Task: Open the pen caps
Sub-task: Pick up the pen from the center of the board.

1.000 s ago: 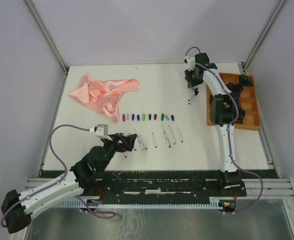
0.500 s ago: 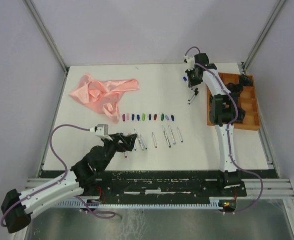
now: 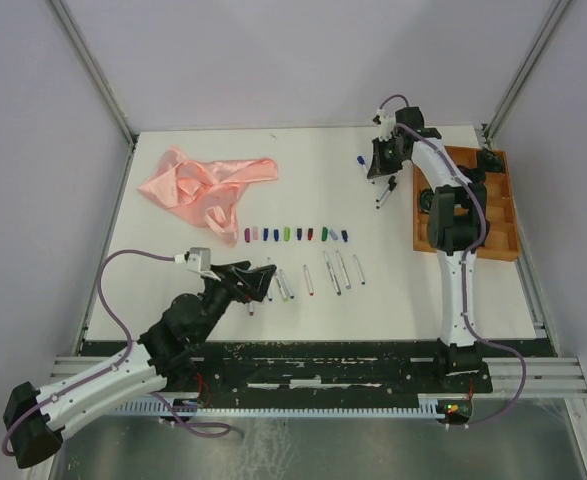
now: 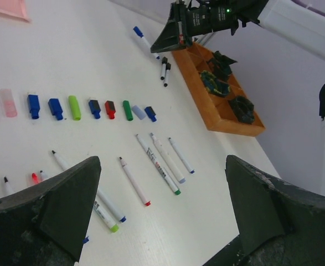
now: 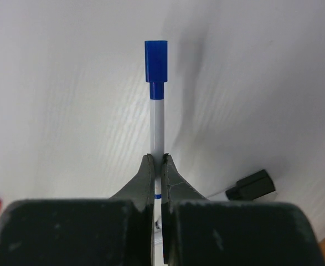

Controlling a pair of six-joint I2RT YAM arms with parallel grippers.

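Pen caps [image 3: 293, 234] already off lie in a coloured row across the middle of the counter [image 3: 313, 180], with bare-tipped pens [image 3: 338, 270] laid out just nearer the arm bases; one blue cap [image 5: 155, 61] sits on its pen [image 5: 158, 124], and that is the one being worked on. The right hand [image 5: 156, 162] is clamped tight on this pen's white barrel, at the far side of the counter near the orange tray [image 3: 498, 210]; the cap juts out beyond the fingertips, clear of them, with bare barrel between. The left hand [image 3: 256, 282] hangs fully spread over the near-left pens, holding nothing, well apart from the capped one. To pull well, the two hands probably have to meet: carry the pen toward the middle, cap end facing the left hand; let that hand close on the cap alone, not the barrel; draw straight along the pen's axis, since a sideways tug could twist the thin barrel out of the grip. A black-capped pen [image 5: 251, 185] lies just beside.
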